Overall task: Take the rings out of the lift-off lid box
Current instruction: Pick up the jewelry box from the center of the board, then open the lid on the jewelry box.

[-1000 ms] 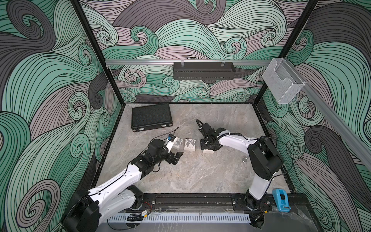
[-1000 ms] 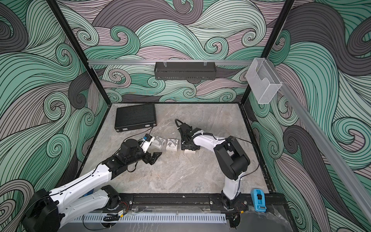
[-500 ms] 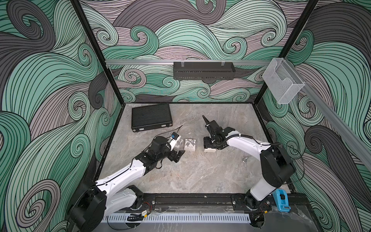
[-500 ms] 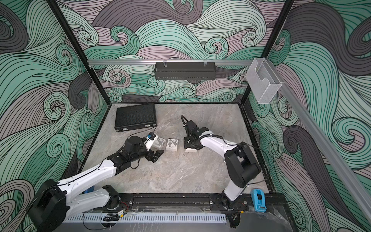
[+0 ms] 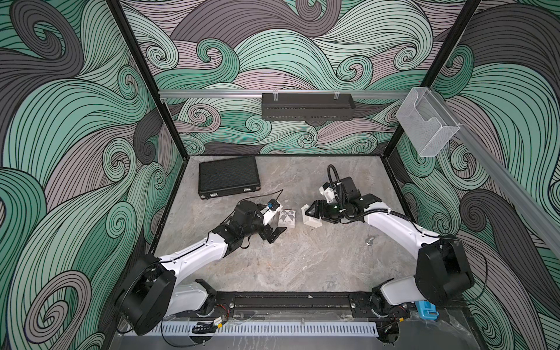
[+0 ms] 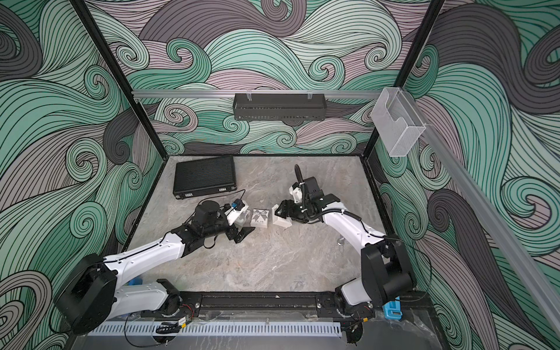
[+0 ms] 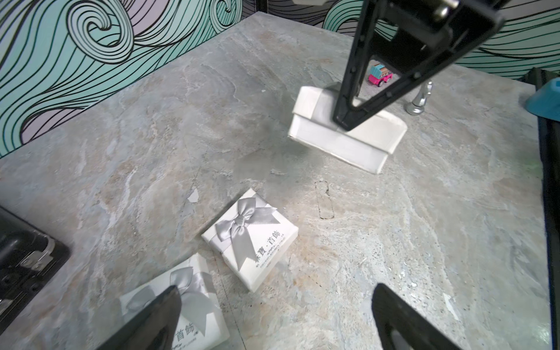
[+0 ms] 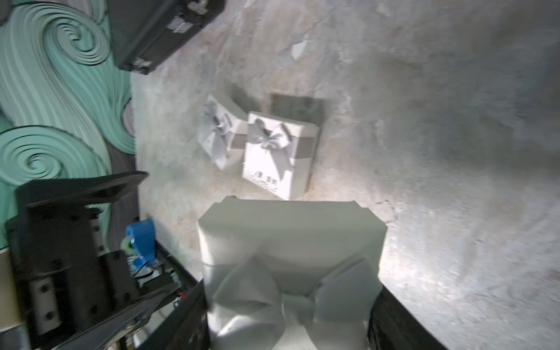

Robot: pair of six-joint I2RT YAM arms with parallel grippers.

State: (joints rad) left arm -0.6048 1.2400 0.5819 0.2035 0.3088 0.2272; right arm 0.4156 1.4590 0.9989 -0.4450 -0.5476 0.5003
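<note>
We count three white gift boxes (image 7: 250,239) with silver bows, all near the black case (image 5: 228,178), of which we count one. We list one silver chess piece (image 7: 419,100) and one pink-and-teal toy (image 7: 380,75), both farther from the case than the boxes. One black wall basket (image 5: 307,106) hangs on the wall beyond the case; one clear holder (image 5: 427,124) sits well apart from the case.

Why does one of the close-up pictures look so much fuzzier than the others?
Right wrist view: smeared throughout, the held gift box looming soft in front, the table washed out bright beside it. Left wrist view: crisp, lettering on the resting gift box legible. Both top views: sharp, evenly lit.
</note>
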